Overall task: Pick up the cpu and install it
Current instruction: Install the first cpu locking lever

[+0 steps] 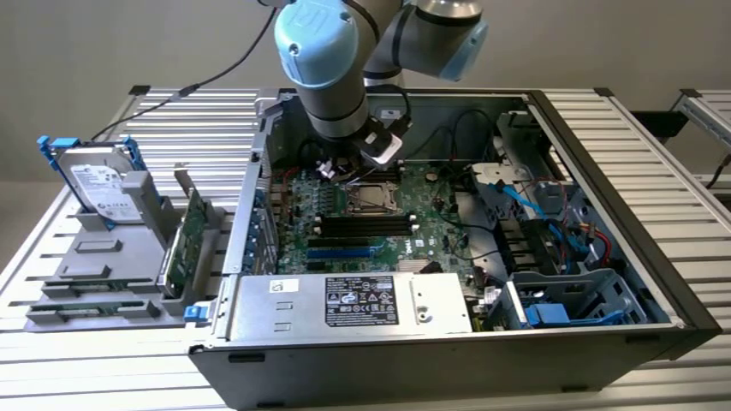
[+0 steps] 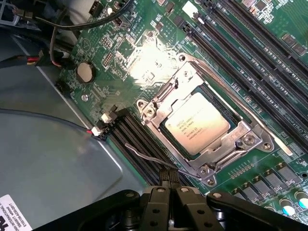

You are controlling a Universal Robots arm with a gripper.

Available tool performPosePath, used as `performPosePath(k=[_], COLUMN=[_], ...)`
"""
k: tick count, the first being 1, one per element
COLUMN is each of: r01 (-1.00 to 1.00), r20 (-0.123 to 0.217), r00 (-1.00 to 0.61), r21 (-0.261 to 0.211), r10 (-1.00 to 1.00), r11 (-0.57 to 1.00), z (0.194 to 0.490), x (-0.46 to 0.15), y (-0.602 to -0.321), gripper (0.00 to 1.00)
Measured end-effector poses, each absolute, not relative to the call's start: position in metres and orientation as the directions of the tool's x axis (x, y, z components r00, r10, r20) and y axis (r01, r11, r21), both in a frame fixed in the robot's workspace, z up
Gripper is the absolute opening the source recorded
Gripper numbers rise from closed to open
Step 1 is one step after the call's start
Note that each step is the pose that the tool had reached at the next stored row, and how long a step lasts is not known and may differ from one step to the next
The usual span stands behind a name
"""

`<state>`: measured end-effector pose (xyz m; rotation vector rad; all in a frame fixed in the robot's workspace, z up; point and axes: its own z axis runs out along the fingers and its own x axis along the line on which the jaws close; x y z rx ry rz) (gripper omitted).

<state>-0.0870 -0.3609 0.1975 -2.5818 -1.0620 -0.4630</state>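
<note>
The gripper (image 2: 169, 186), shut and holding nothing, hovers above the motherboard (image 2: 115, 57); the cpu (image 2: 197, 123) lies flat in its socket (image 2: 158, 108) near the board's middle, just beyond the gripper's tip, not touching

Arm (image 1: 325, 73) angled steeply down, gripper (image 2: 169, 185) closed (jaws together)

Backed by a plain grey wall (image 1: 115, 43) across the top of the frame. Rested on a slatted table (image 1: 92, 368) spanning lower left to right edge. Flanked upper right by a second slatted bench (image 1: 710, 116). Lit evenly.
</note>
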Motion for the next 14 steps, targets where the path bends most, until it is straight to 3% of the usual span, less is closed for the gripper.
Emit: performPosePath(k=[14], r01=[0.689], r20=[0.439], r00=[0.696], r21=[-0.184], r10=[0.569], r11=[-0.701], z=[0.1968], x=[-0.0863], y=[-0.3647], gripper=[0.11])
